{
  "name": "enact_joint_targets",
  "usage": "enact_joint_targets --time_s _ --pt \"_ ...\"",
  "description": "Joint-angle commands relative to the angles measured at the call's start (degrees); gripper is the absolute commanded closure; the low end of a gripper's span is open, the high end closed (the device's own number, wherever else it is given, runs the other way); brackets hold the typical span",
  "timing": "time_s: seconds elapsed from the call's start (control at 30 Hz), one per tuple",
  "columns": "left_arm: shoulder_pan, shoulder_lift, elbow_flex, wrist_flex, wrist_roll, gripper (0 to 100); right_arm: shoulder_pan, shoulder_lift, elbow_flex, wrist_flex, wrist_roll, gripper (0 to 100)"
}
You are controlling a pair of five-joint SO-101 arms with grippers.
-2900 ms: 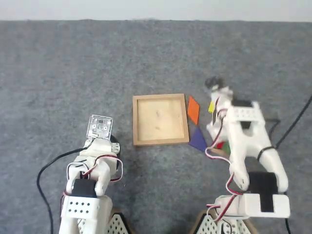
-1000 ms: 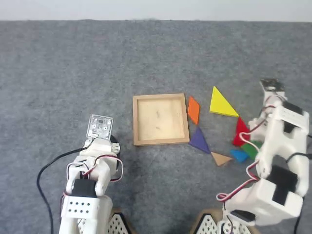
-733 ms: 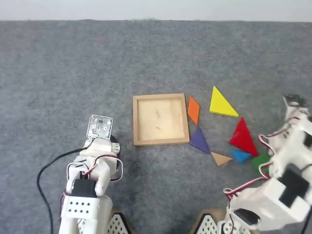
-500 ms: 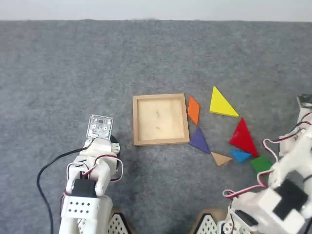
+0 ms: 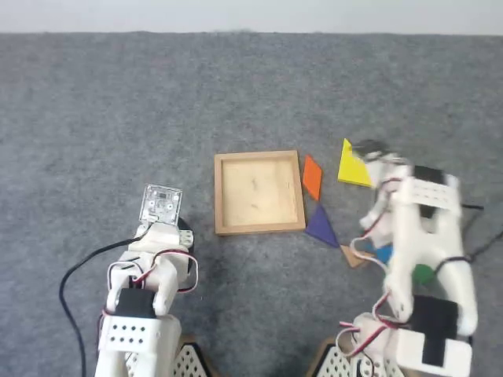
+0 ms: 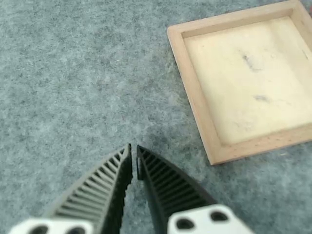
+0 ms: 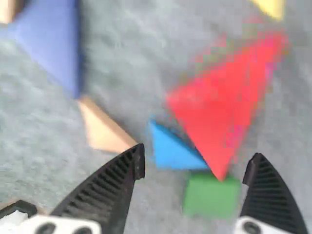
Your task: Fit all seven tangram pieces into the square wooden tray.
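Fingers (image 6: 105,190) of the left gripper (image 6: 133,152) are pressed together over bare carpet (image 6: 73,73), at about nine o'clock from the wooden tray (image 5: 258,157); the right gripper (image 7: 196,155) is spread wide above the red triangle (image 7: 229,112), blue triangle (image 7: 170,150) and what seems a green square (image 7: 210,196); these pieces lie on the carpet at roughly four o'clock from the tray, the orange piece (image 5: 312,177) just beside its three o'clock edge.

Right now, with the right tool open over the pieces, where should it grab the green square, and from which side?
Probably straight down from above, since the green square lies flat. Close the right tool on its two free parallel sides; the side toward the red triangle and blue triangle is crowded.
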Motion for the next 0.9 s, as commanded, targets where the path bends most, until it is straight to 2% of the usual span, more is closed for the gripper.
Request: enact_joint_targets --time_s 0.0,0.2,0.33,0.53,0.87 --pt "-0.26 -0.7 -0.48 0.09 0.35 98 -5.32 -3.21 0.0 -4.79 -3.87 66.2" --pt "-0.26 -0.7 -0.48 0.09 0.35 98 -5.23 -3.21 0.09 -5.23 -4.4 58.0" --pt "-0.26 -0.7 -0.48 0.09 0.35 98 -4.44 -2.42 0.26 -7.87 -4.4 58.1" --pt "-0.26 -0.7 -0.48 0.09 0.35 98 -1.63 6.9 -0.88 -14.2 -4.13 58.1" --pt "-0.26 -0.7 -0.48 0.09 0.35 98 -0.48 11.91 -1.58 -15.08 -3.96 58.2"
